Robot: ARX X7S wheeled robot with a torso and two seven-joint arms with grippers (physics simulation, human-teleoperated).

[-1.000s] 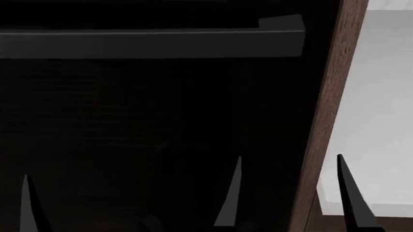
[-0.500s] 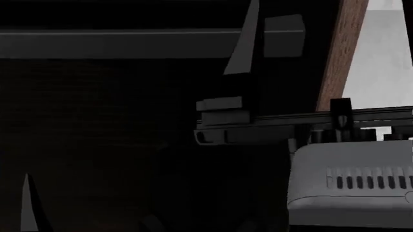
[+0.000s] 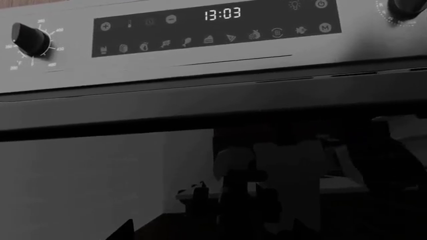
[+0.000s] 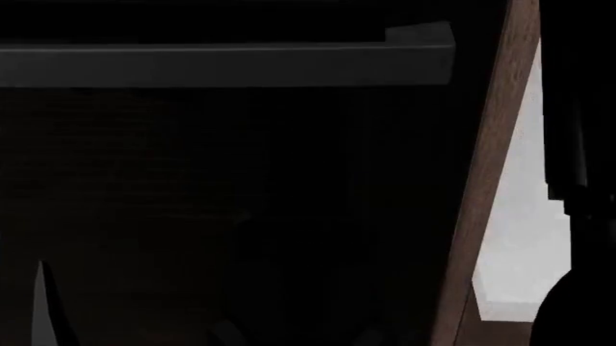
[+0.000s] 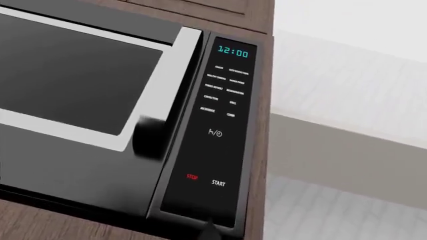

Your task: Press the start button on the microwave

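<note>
The microwave (image 5: 73, 75) shows in the right wrist view, a black box set in a wooden cabinet. Its dark control panel (image 5: 223, 115) reads 12:00. The white START label (image 5: 218, 183) sits low on the panel, beside a red STOP label (image 5: 192, 177). My right gripper (image 5: 210, 231) shows as a single dark tip just below START, short of the panel, and looks shut and empty. My left gripper (image 3: 212, 232) is open and empty, its tips wide apart before an oven door. One left fingertip (image 4: 40, 303) shows in the head view.
A grey oven panel (image 3: 220, 30) reading 13:03, with a knob (image 3: 27, 37), faces the left wrist. The head view is filled by the dark oven door and its handle bar (image 4: 226, 65). A wooden cabinet edge (image 4: 491, 180) stands right of it. My right arm (image 4: 578, 144) crosses a white wall.
My right arm has risen from the bottom of the head view, crossed it, and now only a dark link shows at the right edge. Its fingers were apart earlier. The left arm has not moved.
</note>
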